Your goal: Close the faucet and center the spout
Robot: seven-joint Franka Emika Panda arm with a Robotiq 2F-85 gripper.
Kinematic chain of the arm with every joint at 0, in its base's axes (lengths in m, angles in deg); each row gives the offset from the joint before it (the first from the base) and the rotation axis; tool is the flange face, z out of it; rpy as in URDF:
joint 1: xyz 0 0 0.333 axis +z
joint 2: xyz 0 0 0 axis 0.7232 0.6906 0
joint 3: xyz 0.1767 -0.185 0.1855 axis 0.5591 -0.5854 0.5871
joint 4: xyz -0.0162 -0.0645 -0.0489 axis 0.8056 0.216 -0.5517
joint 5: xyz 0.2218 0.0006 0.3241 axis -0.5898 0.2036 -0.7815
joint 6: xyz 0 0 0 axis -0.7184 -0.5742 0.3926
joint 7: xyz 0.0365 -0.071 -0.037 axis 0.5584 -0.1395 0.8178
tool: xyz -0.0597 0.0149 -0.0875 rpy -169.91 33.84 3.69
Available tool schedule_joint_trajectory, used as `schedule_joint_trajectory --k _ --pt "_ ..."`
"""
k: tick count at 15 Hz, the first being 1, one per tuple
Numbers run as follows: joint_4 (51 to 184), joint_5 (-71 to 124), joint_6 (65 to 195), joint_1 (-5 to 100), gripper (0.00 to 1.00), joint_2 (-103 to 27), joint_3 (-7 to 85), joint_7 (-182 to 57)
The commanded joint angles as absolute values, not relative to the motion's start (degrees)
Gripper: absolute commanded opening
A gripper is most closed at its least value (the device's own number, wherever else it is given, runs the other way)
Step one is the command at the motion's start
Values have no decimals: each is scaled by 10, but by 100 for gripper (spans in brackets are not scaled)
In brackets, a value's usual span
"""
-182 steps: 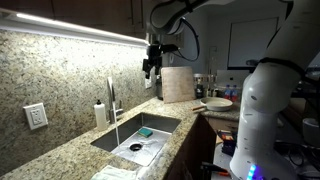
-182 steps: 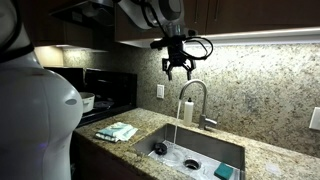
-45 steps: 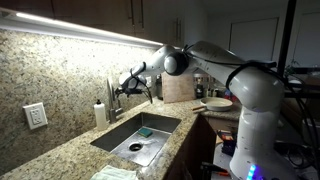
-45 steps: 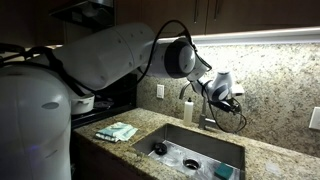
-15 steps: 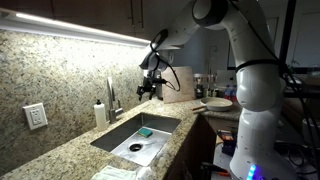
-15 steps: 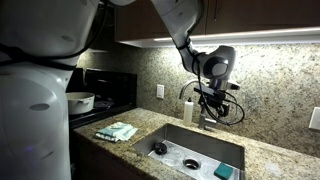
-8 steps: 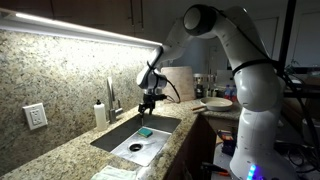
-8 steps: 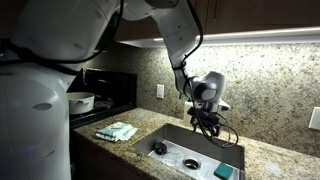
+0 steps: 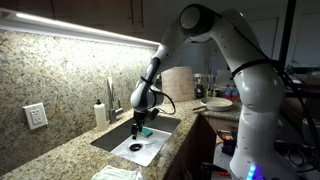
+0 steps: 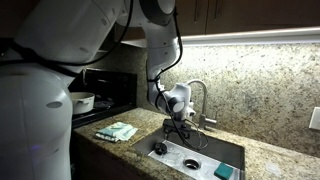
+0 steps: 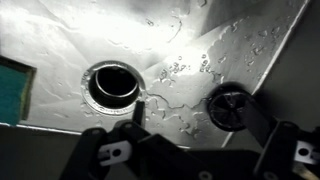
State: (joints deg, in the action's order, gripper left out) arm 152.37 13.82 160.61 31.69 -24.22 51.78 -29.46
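Observation:
The chrome gooseneck faucet stands behind the sink against the granite backsplash; it also shows in an exterior view, where its spout arches toward the arm's wrist. No water stream shows. My gripper hangs low over the sink basin, in front of and below the faucet and apart from it, as an exterior view also shows. In the wrist view my gripper is open and empty, with the wet sink floor between its fingers.
The steel sink holds a round drain, a black stopper and a green sponge. A white soap dispenser stands beside the faucet. A folded cloth lies on the counter. A cutting board leans at the back.
My gripper has moved from beside the faucet, at spout height, down and forward into the sink basin. The faucet stands as before.

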Motion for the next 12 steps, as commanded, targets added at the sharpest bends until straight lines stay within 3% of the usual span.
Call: schedule_joint_trajectory --k 1,12 --pt "1593 189 1640 336 100 -297 530 -300" --pt "1695 248 1767 396 100 -423 522 -328"
